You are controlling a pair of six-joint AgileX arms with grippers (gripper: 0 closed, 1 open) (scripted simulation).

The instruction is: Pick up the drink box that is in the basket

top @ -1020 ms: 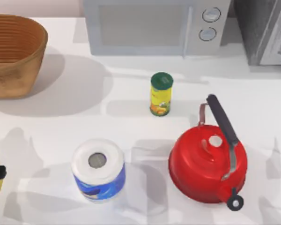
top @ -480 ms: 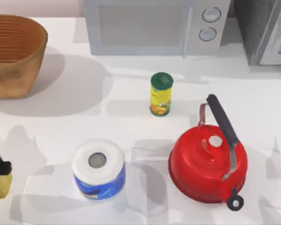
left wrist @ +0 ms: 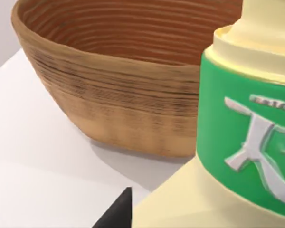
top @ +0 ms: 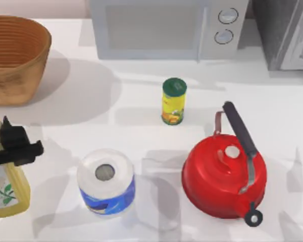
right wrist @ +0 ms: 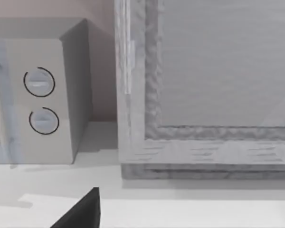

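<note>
**While gripped, drink box was out of basket**

With the left gripper [top: 12, 151] clamped on it, the drink box [top: 7, 189] sat at the table's left edge, near the paper roll [top: 106, 181] and clear of the basket [top: 15, 55] at the far left corner. Left wrist view had the carton [left wrist: 237, 137] close up with the basket [left wrist: 123, 95] beyond. Right gripper finger [right wrist: 83, 211] faced the microwave [right wrist: 38, 95]; cannot tell its state.

You look down at a slant from the top view; your left wrist view sits close to the basket [left wrist: 133, 95] (shared with the top view [top: 15, 60]), your right faces the microwave [right wrist: 42, 95].
</note>
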